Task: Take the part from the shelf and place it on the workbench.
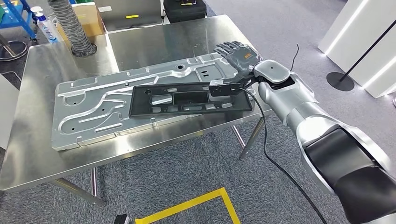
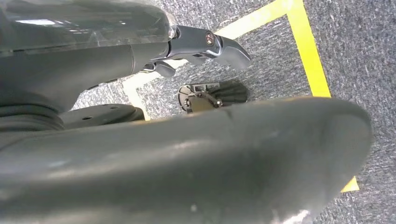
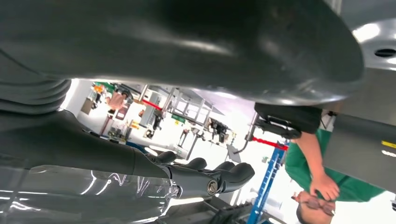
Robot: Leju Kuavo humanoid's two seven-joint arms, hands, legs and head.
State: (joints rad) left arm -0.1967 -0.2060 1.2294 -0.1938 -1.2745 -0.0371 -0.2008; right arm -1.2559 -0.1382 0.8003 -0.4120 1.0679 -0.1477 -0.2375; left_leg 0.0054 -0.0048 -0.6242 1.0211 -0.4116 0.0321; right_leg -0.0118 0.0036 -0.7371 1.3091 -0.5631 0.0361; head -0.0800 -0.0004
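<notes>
The part, a long black plastic frame (image 1: 187,100) with several cut-outs, lies flat on a large silver stamped metal panel (image 1: 93,112) on the steel workbench (image 1: 46,158). My right hand (image 1: 238,53) hovers over the panel's right end, just beyond the black frame's right edge, fingers stretched out and holding nothing. The right wrist view shows the same hand (image 3: 210,179) with extended fingers and an empty grasp. My left hand (image 2: 205,44) hangs down over the carpeted floor, fingers apart and empty.
A grey ribbed hose (image 1: 72,25), a cardboard box (image 1: 88,16) and a spray bottle (image 1: 45,25) stand behind the bench. Yellow tape (image 1: 196,203) marks the floor in front. White partitions (image 1: 359,37) stand at the right. A person in green (image 3: 336,172) is nearby.
</notes>
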